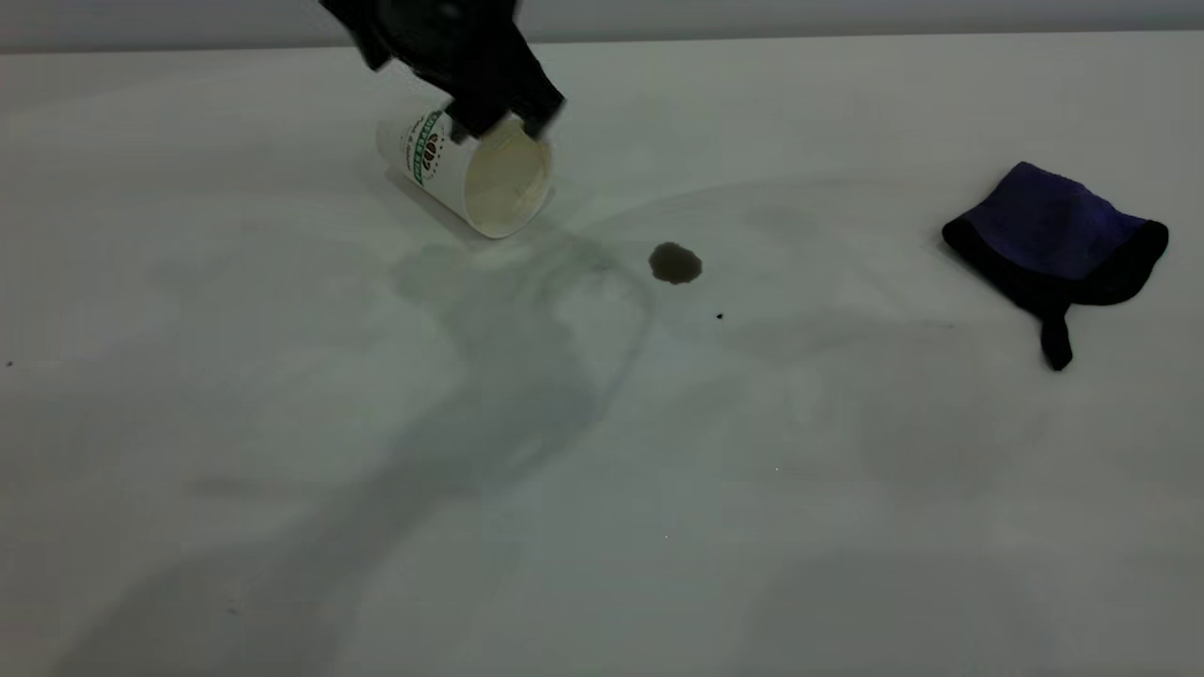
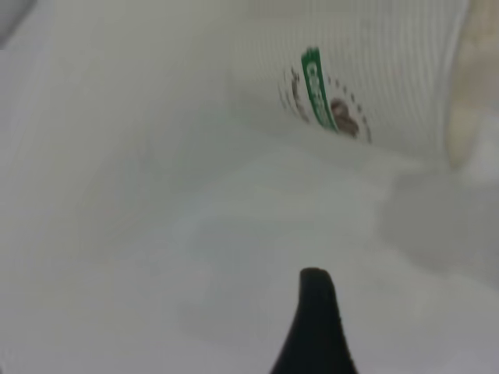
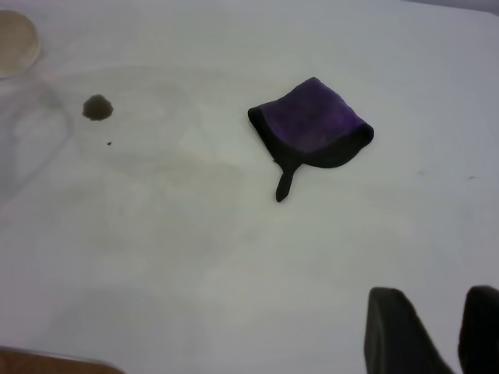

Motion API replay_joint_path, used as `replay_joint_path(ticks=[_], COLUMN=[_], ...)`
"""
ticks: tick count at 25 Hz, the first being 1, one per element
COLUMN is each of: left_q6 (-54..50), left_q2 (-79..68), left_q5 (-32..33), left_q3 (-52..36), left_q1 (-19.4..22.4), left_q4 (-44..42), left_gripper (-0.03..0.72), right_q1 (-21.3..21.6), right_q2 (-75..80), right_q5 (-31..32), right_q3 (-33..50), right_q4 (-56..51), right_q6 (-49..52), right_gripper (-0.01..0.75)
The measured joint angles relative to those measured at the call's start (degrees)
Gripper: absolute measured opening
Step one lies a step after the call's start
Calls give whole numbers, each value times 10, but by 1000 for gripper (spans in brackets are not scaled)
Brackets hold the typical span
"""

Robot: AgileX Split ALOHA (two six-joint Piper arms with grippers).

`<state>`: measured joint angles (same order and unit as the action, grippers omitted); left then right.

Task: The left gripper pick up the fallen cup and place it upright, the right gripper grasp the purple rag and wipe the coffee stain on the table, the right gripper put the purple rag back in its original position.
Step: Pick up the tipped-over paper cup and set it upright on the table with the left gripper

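The fallen cup (image 1: 463, 171) lies on its side at the back left of the table (image 1: 658, 527), its cream mouth towards the camera. My left gripper (image 1: 499, 118) hangs just above the cup's rim, open. In the left wrist view one black fingertip (image 2: 315, 300) shows, short of the cup (image 2: 366, 86). The coffee stain (image 1: 674, 263) is right of the cup. The purple rag (image 1: 1058, 235) lies at the far right. In the right wrist view my right gripper (image 3: 435, 294) is open and empty, well short of the rag (image 3: 312, 125), with the stain (image 3: 97, 107) farther off.
A tiny black speck (image 1: 720, 316) sits just right of the stain. Faint grey smears and arm shadows cross the tabletop. The cup's rim (image 3: 14, 39) shows in a corner of the right wrist view. The table's far edge meets a grey wall.
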<state>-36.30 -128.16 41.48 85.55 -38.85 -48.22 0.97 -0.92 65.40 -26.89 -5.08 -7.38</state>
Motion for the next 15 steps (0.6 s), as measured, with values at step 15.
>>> replay_joint_path(ticks=[15], left_q6=[-24], left_q2=[-167], left_q5=[2], left_q3=[155], left_q1=[-3], left_q4=[-109], left_gripper=[642], right_q1=[0], right_q2=[0], right_q5=[0], right_q3=[0], right_q4=[0], right_q6=[0], right_gripper=[238])
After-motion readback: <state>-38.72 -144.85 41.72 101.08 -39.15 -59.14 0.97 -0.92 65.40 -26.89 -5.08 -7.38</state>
